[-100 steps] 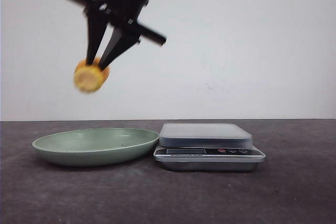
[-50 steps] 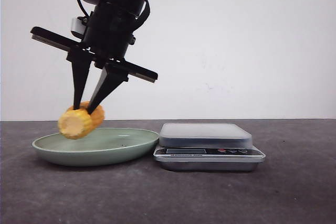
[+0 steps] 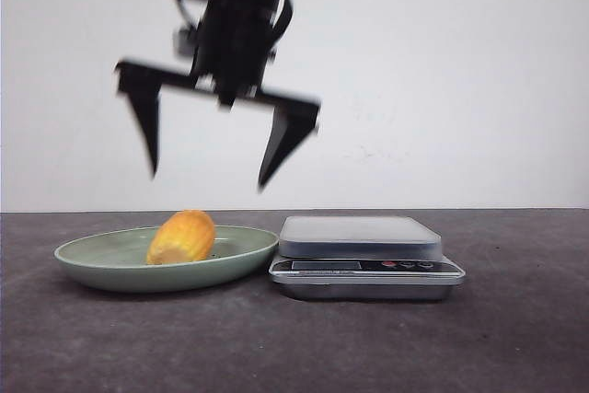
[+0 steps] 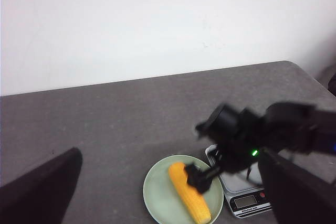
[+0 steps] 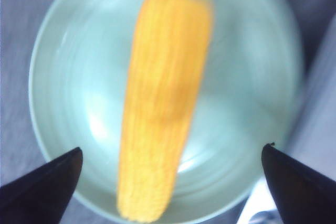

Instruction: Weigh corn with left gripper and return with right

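Front view: the right gripper (image 3: 207,179) hangs above the plate (image 3: 83,260) with its 2 fingers spread wide and nothing between them. The corn (image 3: 181,237) lies in the plate below it, apart from both fingers. It rests on its side, tipped a little against the slope of the dish, with its rounded end toward the camera. The scale (image 3: 368,269) sits just beside the plate, and its platform is bare.

With the corn in the dish and the weighing surface bare, I judge the return step to be at its end. The wide spread looks like a letting-go posture, not a grasp. The gripper is blurred in this view, so it is probably in motion, but the direction cannot be told.

The right wrist view looks straight down on the dish. The cob runs lengthwise across it, its lower end reaching the rim, and the fingertips show dark at either side of the frame.

The left gripper (image 4: 169,153) is well away from the plate, looking at the scene from a distance. Its fingers are also wide apart and hold nothing. It seems to be parked clear of the other arm.

The corn is yellow-orange with fine lengthwise ribbed rows, much narrower than the pale green plate. It is softly blurred in the close view, so single kernels cannot be made out.
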